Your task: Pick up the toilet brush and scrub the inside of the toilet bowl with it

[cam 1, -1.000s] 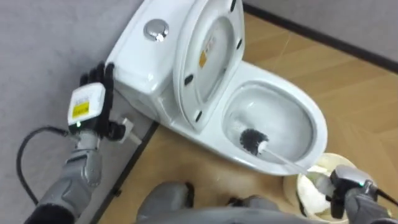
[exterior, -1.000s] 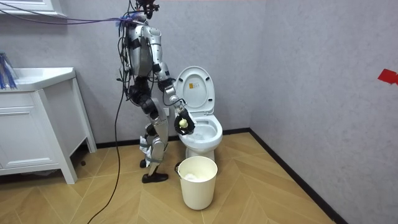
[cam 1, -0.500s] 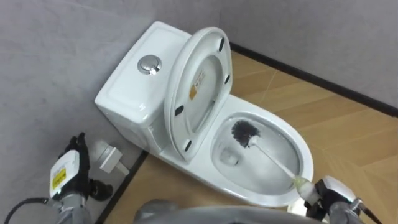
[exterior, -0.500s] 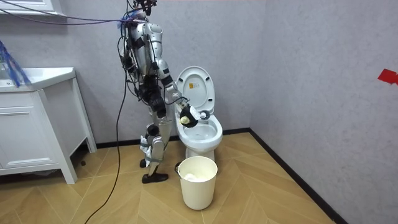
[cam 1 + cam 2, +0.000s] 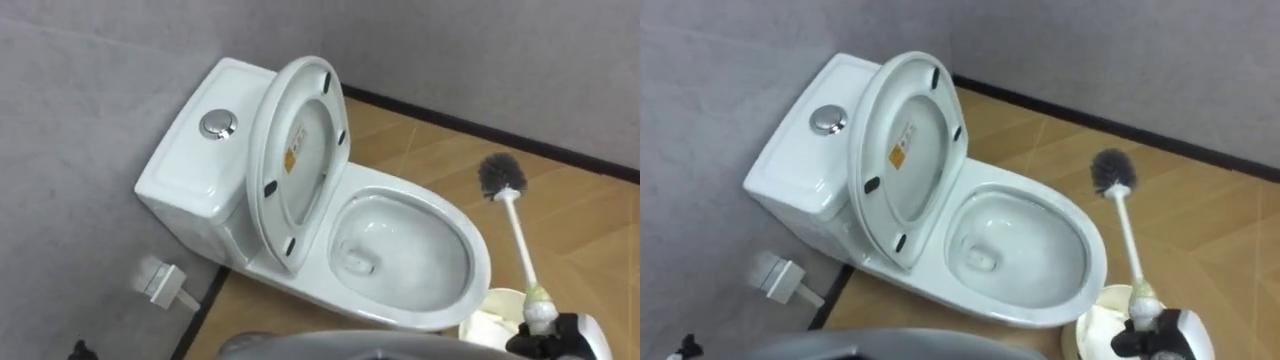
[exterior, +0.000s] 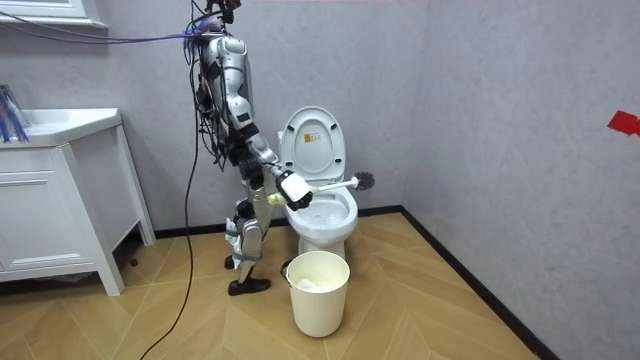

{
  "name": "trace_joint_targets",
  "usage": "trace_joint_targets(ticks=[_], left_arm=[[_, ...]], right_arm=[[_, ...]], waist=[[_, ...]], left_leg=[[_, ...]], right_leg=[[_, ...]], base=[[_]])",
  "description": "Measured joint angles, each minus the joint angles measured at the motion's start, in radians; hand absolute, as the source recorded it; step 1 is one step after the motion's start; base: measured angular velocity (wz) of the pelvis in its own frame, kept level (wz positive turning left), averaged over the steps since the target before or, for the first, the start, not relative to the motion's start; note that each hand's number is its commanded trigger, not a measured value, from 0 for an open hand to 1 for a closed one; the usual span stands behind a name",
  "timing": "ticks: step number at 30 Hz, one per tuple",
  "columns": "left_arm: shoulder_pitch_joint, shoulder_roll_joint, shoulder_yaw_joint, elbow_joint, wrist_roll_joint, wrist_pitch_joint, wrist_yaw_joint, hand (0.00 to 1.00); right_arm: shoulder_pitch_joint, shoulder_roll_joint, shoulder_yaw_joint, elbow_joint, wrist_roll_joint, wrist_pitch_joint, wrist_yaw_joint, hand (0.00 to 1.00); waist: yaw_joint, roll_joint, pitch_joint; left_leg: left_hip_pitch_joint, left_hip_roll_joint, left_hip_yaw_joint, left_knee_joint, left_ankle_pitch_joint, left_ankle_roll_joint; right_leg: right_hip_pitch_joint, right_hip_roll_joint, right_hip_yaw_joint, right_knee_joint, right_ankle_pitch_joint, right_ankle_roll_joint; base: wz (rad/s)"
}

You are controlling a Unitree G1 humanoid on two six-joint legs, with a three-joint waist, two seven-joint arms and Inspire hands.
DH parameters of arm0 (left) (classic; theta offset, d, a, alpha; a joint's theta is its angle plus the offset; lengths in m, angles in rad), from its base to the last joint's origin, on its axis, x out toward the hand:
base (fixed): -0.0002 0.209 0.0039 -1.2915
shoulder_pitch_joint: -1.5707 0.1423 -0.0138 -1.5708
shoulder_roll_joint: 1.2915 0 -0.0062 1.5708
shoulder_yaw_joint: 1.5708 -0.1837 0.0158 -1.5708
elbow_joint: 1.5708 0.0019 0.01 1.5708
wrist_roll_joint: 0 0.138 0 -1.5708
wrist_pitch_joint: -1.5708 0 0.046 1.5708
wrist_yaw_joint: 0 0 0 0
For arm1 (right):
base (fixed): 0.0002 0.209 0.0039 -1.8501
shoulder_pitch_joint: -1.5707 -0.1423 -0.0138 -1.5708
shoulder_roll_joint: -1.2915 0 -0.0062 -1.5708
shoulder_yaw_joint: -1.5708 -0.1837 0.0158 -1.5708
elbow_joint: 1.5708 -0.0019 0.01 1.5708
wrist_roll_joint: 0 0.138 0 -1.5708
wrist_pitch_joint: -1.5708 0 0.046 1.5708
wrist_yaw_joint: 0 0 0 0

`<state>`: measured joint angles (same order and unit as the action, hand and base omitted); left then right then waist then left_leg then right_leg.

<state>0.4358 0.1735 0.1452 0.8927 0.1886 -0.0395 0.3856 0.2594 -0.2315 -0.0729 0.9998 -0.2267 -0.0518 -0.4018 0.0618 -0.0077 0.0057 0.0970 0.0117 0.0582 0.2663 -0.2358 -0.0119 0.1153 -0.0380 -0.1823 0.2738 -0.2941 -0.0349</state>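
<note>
1. I stand at the room view's left of the toilet, facing it. It sits against the grey wall with wood floor around it.
2. The seat lid is propped upright against the cistern. The bowl is open below me, with nothing in it.
3. The white bin stands on the floor just beside the bowl's near rim, under my right arm.
4. The brush is up in the air, clear of the bowl. Its handle slants away from me and the bristle head hangs over the floor past the bowl's right rim, touching nothing.
5. My right hand is low at the right edge, fingers wrapped round the handle's near end. That's a closed grip, though part of it is cut off at the bottom edge, so I go by the room view for this.
6. What I take to be my left hand just peeps in at the lower left corner, idle.
7. By my reckoning I'm past the last stroke, and the scrubbing is finished.
8. The next move calls for tipping the head down and lowering it into the white bin. I need to stay clear of the upright lid and move quickly, because a wet head over wood flooring will drip.
</note>
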Motion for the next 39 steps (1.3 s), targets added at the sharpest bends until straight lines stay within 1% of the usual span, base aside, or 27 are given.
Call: trace_joint_targets(ticks=[2, 3, 4, 5, 6, 7, 9, 11, 12, 13, 14, 15, 18, 19, 20, 21, 23, 26, 28, 30, 32, 33, 39], left_arm=[[-0.012, -0.001, 0.0, 0.005, 0.0, 0.003, -0.011, 0.0], [-0.025, -0.001, 0.001, 0.018, 0.0, 0.004, -0.019, 0.0], [-0.029, -0.001, 0.001, 0.027, 0.0, 0.004, -0.025, 0.0], [-0.046, -0.003, 0.001, 0.036, -0.002, 0.006, -0.036, 0.0], [-0.057, -0.004, 0.0, 0.04, -0.003, 0.006, -0.046, 0.0], [-0.063, -0.005, -0.001, 0.044, -0.004, 0.006, -0.049, 0.0], [-0.085, -0.005, -0.001, 0.045, -0.004, 0.006, -0.057, 0.0], [-0.103, -0.006, -0.001, 0.05, -0.001, 0.006, -0.072, 0.0], [-0.117, -0.007, -0.001, 0.053, 0.0, 0.006, -0.081, 0.0], [-0.118, -0.008, -0.001, 0.054, 0.0, 0.006, -0.087, 0.0], [-0.135, -0.01, -0.002, 0.06, 0.001, 0.006, -0.096, 0.0], [-0.15, -0.012, -0.003, 0.062, 0.0, 0.006, -0.106, 0.0], [-0.176, -0.013, -0.009, 0.063, -0.001, 0.005, -0.132, 0.0], [-0.182, -0.013, -0.011, 0.063, 0.0, 0.005, -0.135, 0.0], [-0.186, -0.016, -0.012, 0.063, 0.0, 0.013, -0.14, 0.0], [-0.183, -0.016, -0.015, 0.063, 0.0, 0.014, -0.148, 0.0], [-0.181, -0.017, -0.016, 0.063, 0.001, 0.017, -0.163, 0.0], [-0.182, -0.017, -0.029, 0.064, 0.0, 0.027, -0.164, 0.0], [-0.183, -0.017, -0.033, 0.067, 0.0, 0.032, -0.164, 0.0], [-0.184, -0.017, -0.052, 0.071, 0.001, 0.035, -0.169, 0.0], [-0.184, -0.018, -0.053, 0.071, 0.002, 0.039, -0.18, 0.0], [-0.184, -0.018, -0.055, 0.072, 0.002, 0.042, -0.183, 0.0], [-0.187, -0.018, -0.069, 0.092, 0.013, 0.065, -0.195, 0.0]], right_arm=[[0.008, 0.007, 0.0, 0.003, 0.004, -0.013, -0.019, 1.0], [0.009, 0.014, -0.001, 0.006, 0.003, -0.014, -0.033, 1.0], [0.011, 0.017, -0.002, 0.008, 0.003, -0.015, -0.038, 1.0], [0.017, 0.024, -0.007, 0.013, 0.005, -0.016, -0.045, 1.0], [0.028, 0.033, -0.016, 0.028, 0.01, -0.02, -0.048, 1.0], [0.029, 0.038, -0.023, 0.037, 0.015, -0.022, -0.05, 1.0], [0.035, 0.054, -0.038, 0.054, 0.026, -0.019, -0.059, 1.0], [0.048, 0.058, -0.039, 0.055, 0.025, -0.017, -0.06, 1.0], [0.054, 0.064, -0.043, 0.055, 0.026, -0.015, -0.06, 1.0], [0.056, 0.068, -0.047, 0.055, 0.026, -0.014, -0.06, 1.0], [0.058, 0.076, -0.054, 0.055, 0.027, -0.013, -0.06, 1.0], [0.057, 0.083, -0.059, 0.057, 0.027, -0.013, -0.059, 1.0], [0.056, 0.089, -0.068, 0.058, 0.019, -0.012, -0.05, 1.0], [0.055, 0.089, -0.069, 0.059, 0.019, -0.012, -0.047, 0.82], [0.055, 0.089, -0.069, 0.06, 0.018, -0.012, -0.042, 0.11], [0.055, 0.09, -0.069, 0.061, 0.018, -0.011, -0.04, 0.0], [0.046, 0.091, -0.069, 0.079, 0.017, -0.011, -0.038, 0.0], [0.029, 0.091, -0.068, 0.102, 0.025, 0.011, -0.031, 0.0], [0.014, 0.091, -0.068, 0.134, 0.025, 0.018, -0.031, 0.0], [-0.003, 0.091, -0.068, 0.17, 0.028, 0.025, -0.029, 0.0], [-0.004, 0.092, -0.068, 0.18, 0.033, 0.038, -0.019, 0.0], [-0.003, 0.091, -0.068, 0.185, 0.034, 0.052, -0.012, 0.0], [-0.001, 0.097, -0.067, 0.204, 0.034, 0.075, 0.021, 0.0]], waist=[[-0.013, 0.006, -0.0041], [-0.028, 0.008, -0.005], [-0.032, 0.01, -0.0062], [-0.042, 0.012, -0.0075], [-0.06, 0.014, -0.0077], [-0.065, 0.015, -0.0081], [-0.088, 0.015, -0.008], [-0.097, 0.016, -0.0081], [-0.103, 0.016, -0.0079], [-0.106, 0.016, -0.0079], [-0.112, 0.015, -0.0077], [-0.114, 0.016, -0.008], [-0.12, 0.015, -0.0081], [-0.123, 0.015, -0.008], [-0.128, 0.017, -0.007], [-0.13, 0.018, -0.0067], [-0.13, 0.02, -0.0069], [-0.133, 0.022, -0.0063], [-0.136, 0.023, -0.0054], [-0.14, 0.024, -0.0044], [-0.14, 0.025, -0.0037], [-0.14, 0.026, -0.003], [-0.14, 0.024, -0.0012]], left_leg=[[0.003, 0.003, 0.0, -0.011, -0.002, -0.002], [0.002, 0.006, 0.011, -0.018, -0.002, -0.002], [0.003, 0.007, 0.017, -0.023, -0.002, -0.003], [0.009, 0.01, 0.026, -0.03, -0.002, -0.003], [0.015, 0.01, 0.032, -0.033, -0.002, -0.003], [0.019, 0.01, 0.037, -0.034, -0.002, -0.003], [0.028, 0.012, 0.062, -0.034, -0.002, -0.003], [0.034, 0.014, 0.077, -0.036, -0.002, -0.003], [0.039, 0.015, 0.077, -0.043, -0.002, -0.003], [0.041, 0.016, 0.077, -0.047, -0.002, -0.003], [0.042, 0.016, 0.077, -0.053, -0.001, -0.003], [0.046, 0.017, 0.079, -0.063, -0.001, -0.003], [0.055, 0.015, 0.079, -0.073, -0.002, -0.003], [0.056, 0.014, 0.078, -0.076, -0.002, -0.003], [0.056, 0.013, 0.079, -0.078, -0.002, -0.003], [0.055, 0.012, 0.08, -0.079, -0.002, -0.003], [0.054, 0.011, 0.08, -0.081, -0.002, -0.003], [0.056, 0.011, 0.082, -0.085, -0.002, -0.003], [0.057, 0.011, 0.082, -0.086, -0.002, -0.003], [0.057, 0.011, 0.082, -0.09, -0.001, -0.003], [0.059, 0.012, 0.082, -0.098, -0.001, -0.002], [0.06, 0.012, 0.082, -0.102, -0.001, -0.002], [0.065, 0.011, 0.082, -0.106, -0.001, -0.002]], right_leg=[[-0.009, 0.006, 0.015, 0.0, 0.004, -0.001], [-0.014, 0.01, 0.021, 0.0, 0.007, -0.002], [-0.017, 0.012, 0.028, 0.0, 0.008, -0.003], [-0.02, 0.015, 0.039, -0.001, 0.011, -0.003], [-0.017, 0.015, 0.046, -0.001, 0.012, -0.003], [-0.017, 0.016, 0.052, 0.0, 0.012, -0.003], [-0.019, 0.023, 0.08, 0.001, 0.012, -0.003], [-0.025, 0.024, 0.104, 0.003, 0.013, -0.005], [-0.029, 0.027, 0.118, 0.003, 0.016, -0.005], [-0.032, 0.029, 0.126, 0.003, 0.017, -0.005], [-0.037, 0.035, 0.131, 0.002, 0.021, -0.006], [-0.045, 0.04, 0.147, 0.002, 0.023, -0.006], [-0.049, 0.041, 0.159, -0.001, 0.029, -0.003], [-0.048, 0.041, 0.163, -0.001, 0.03, -0.003], [-0.05, 0.042, 0.173, -0.003, 0.031, -0.001], [-0.056, 0.042, 0.181, -0.001, 0.032, 0.001], [-0.061, 0.043, 0.186, -0.001, 0.033, 0.003], [-0.062, 0.044, 0.194, 0.0, 0.033, 0.003], [-0.062, 0.044, 0.194, -0.001, 0.033, 0.003], [-0.063, 0.044, 0.194, -0.003, 0.033, 0.003], [-0.063, 0.046, 0.194, -0.007, 0.034, 0.004], [-0.062, 0.047, 0.194, -0.013, 0.036, 0.005], [-0.061, 0.048, 0.205, -0.018, 0.043, 0.009]], base=[[-0.24], [-0.2], [-0.24], [-0.22], [-0.22], [-0.21], [-0.33], [-0.42], [-0.41], [-0.34], [-0.32], [-0.33], [-0.27], [-0.12], [-0.11], [-0.13], [-0.13], [-0.02], [0.0], [0.0], [0.0], [0.0], [-0.08]])
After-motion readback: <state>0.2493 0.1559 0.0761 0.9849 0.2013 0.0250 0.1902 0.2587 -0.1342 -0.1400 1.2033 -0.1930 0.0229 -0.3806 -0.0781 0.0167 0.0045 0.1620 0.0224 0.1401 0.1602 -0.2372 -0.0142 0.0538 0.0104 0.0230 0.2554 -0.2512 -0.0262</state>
